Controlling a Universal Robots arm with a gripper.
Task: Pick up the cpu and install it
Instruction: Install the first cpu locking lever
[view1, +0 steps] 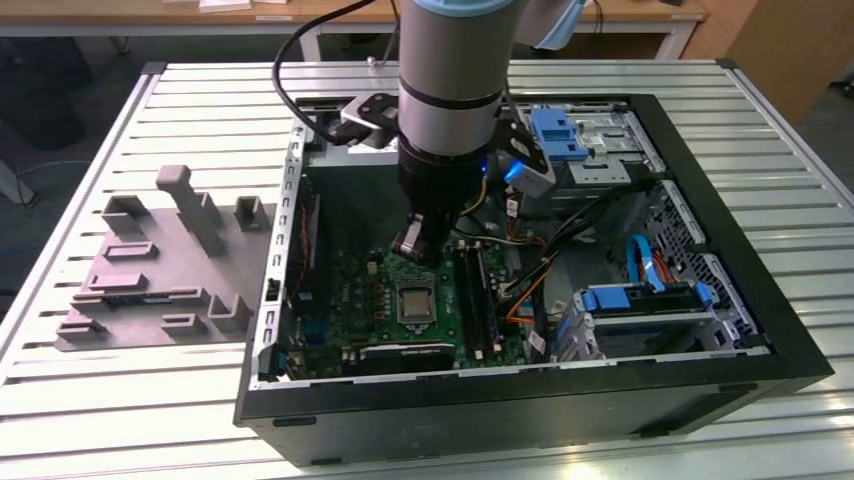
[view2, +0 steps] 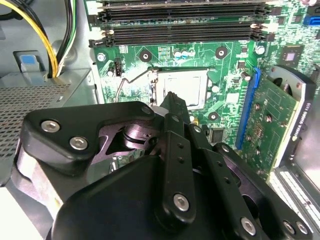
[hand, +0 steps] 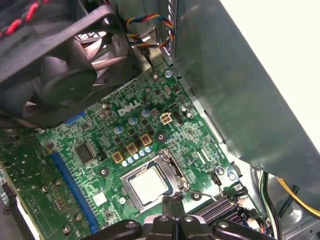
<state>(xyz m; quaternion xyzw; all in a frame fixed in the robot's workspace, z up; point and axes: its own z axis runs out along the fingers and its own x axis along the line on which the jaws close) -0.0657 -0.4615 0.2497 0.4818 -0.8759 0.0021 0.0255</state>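
— Black claw (hand: 172, 210) links sat closest, fingertips pressed together, gripping nothing.
— And the cpu (hand: 149, 183)?
— It lay flat in its socket (hand: 170, 165) mid-motherboard (hand: 150, 130), directly below the claw, seemingly released there.

A silver-grey table (view1: 120, 390) made of long metal slats fills the exterior view. An open black computer case (view1: 747, 300) lies flat on it, side panel off, taking up the middle and the exterior view's right. Beside the case, on the exterior view's left, a grey fixture tray (view1: 147, 280) with raised blocks and an upright post rests on the slats.
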